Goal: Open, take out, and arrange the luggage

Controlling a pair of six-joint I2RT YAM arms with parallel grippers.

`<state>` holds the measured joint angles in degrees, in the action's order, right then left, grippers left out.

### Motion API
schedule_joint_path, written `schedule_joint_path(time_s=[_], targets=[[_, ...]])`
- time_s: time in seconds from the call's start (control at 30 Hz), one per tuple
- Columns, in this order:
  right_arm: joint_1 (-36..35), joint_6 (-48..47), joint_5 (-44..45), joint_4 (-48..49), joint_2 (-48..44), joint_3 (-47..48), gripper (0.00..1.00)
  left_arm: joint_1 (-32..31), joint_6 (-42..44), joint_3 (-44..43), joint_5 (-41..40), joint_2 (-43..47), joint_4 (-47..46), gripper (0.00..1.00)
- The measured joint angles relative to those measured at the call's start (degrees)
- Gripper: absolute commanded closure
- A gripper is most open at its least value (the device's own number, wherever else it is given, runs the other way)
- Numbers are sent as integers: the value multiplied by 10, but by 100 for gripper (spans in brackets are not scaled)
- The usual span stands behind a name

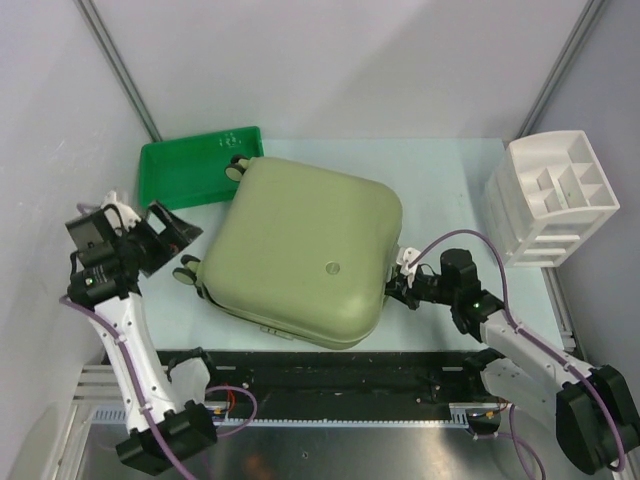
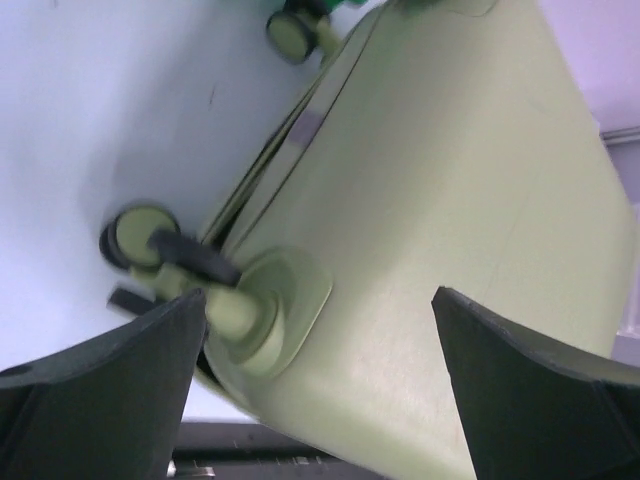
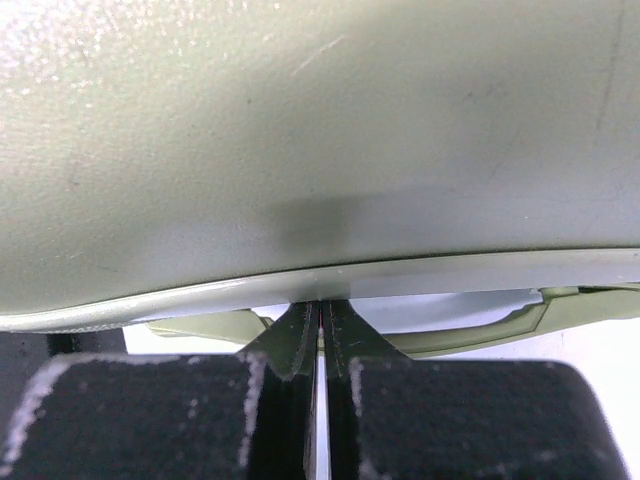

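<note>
The luggage (image 1: 300,250) lies closed and flat in the middle of the counter (image 1: 450,170), wheeled end toward the left edge, long axis running left to right with a slight skew. My left hand (image 1: 172,240) is spread wide and empty, just beside the near wheel (image 2: 135,235). My right hand (image 3: 320,310) is pinched fully closed, tips at the right-side seam, and I see nothing between them.
</note>
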<state>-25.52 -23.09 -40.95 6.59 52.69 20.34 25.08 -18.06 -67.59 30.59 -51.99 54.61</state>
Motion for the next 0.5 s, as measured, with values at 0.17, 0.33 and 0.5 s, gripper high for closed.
schedule_joint_path(time_s=[0.17, 0.33, 0.5], targets=[[-11, 7, 22, -5, -15, -4, 100, 34, -49, 47, -8, 16, 72, 0], [-15, 12, 30, -5, -17, -5, 100, 37, -94, 59, -40, -13, 89, 2], [-19, 12, 32, -2, -17, -6, 100, 38, -131, 92, -33, -37, 70, 11]])
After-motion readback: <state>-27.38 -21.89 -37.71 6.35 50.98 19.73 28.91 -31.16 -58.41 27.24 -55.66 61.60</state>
